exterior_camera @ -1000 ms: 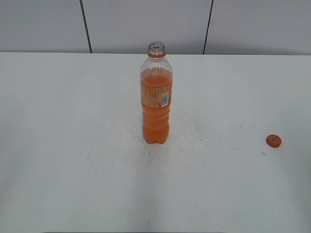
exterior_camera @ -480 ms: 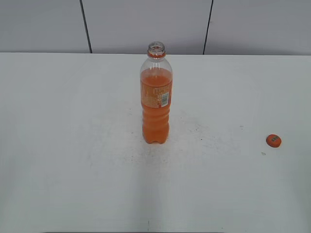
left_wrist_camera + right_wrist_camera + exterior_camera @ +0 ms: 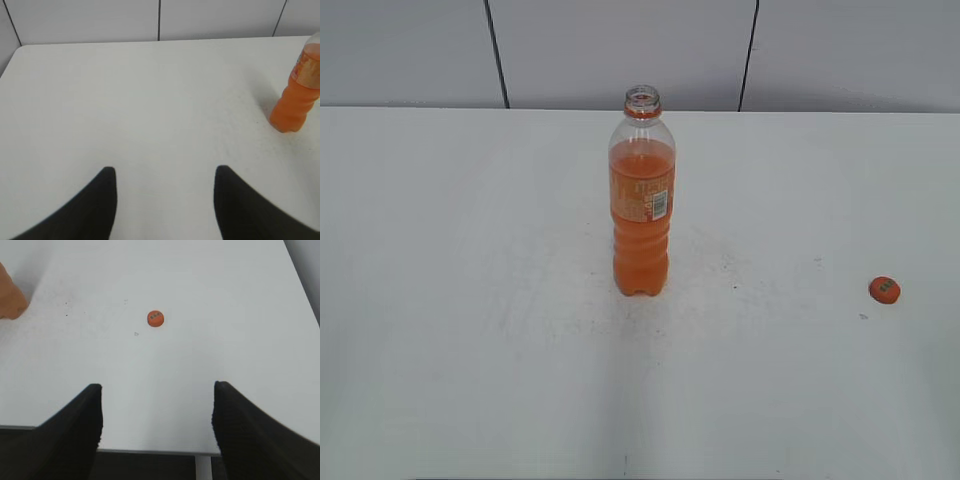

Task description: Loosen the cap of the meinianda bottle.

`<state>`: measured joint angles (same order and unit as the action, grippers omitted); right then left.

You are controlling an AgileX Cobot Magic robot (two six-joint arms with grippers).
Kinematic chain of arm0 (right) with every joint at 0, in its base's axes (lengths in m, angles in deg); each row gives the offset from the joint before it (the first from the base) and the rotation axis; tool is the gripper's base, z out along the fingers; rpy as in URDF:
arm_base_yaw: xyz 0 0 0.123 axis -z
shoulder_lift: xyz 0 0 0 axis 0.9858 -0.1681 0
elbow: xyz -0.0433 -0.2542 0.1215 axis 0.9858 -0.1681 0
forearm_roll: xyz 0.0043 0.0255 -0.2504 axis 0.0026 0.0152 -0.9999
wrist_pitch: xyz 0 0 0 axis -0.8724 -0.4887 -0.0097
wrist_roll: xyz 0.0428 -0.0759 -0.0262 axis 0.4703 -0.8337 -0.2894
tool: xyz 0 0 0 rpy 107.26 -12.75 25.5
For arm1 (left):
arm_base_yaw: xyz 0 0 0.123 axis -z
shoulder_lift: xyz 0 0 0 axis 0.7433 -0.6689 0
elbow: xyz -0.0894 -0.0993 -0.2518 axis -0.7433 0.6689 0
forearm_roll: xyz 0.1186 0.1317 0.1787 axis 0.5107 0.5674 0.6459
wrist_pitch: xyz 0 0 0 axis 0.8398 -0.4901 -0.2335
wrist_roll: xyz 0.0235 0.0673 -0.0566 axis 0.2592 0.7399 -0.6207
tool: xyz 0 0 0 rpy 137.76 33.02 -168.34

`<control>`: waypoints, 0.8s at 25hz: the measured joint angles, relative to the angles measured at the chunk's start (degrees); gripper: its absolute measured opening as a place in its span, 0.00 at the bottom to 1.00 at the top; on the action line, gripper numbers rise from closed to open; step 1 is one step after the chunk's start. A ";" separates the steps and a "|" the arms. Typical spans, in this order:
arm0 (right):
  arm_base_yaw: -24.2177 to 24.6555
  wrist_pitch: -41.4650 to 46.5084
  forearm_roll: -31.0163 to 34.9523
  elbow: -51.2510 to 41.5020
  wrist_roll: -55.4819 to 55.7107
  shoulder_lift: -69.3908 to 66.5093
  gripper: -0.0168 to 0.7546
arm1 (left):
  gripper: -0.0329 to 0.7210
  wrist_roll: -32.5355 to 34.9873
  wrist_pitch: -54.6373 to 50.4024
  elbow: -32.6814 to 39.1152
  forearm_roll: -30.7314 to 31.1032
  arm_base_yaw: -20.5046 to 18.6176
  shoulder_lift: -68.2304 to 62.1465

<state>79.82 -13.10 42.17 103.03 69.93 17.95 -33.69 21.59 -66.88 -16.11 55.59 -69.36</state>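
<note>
Two grippers, and both are spread wide with nothing between the fingers. The left gripper [image 3: 165,200] hangs over bare white table [image 3: 470,350], its dark fingers [image 3: 95,210] framing empty surface, with the meinianda bottle [image 3: 641,195] off to its right near the edge of the left wrist view. The right gripper [image 3: 157,435] sits back near the table's front edge, fingers a little farther apart, with the cap [image 3: 155,318] well ahead of it on the table.

So the bottle stands upright around the middle of the table with its neck open, no cap on it, orange soda filling most of the body. The cap [image 3: 884,290] lies by itself far over on the right side, well apart from the bottle, dark mark facing up. Neither arm shows in the exterior view.
</note>
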 joint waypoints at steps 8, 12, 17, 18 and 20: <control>0.00 -2.12 -0.20 -1.30 -0.41 0.00 0.69 | 0.55 0.18 0.24 0.02 -0.61 0.00 0.00; 0.00 -2.13 -0.25 -1.36 -0.41 0.00 0.69 | 0.55 0.18 0.32 0.02 -0.61 0.00 0.00; 0.00 -2.26 -0.47 -1.36 -0.48 0.00 0.69 | 0.55 0.24 0.38 0.02 -0.56 0.00 0.00; 0.00 -2.26 -0.47 -1.36 -0.48 0.00 0.69 | 0.55 0.26 0.38 0.02 -0.54 0.00 0.00; 0.00 -2.26 -0.47 -1.36 -0.48 0.00 0.69 | 0.55 0.26 0.38 0.02 -0.30 0.00 0.00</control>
<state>79.82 -15.36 41.71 101.68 69.45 17.95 -33.44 21.98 -66.86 -16.41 55.59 -69.36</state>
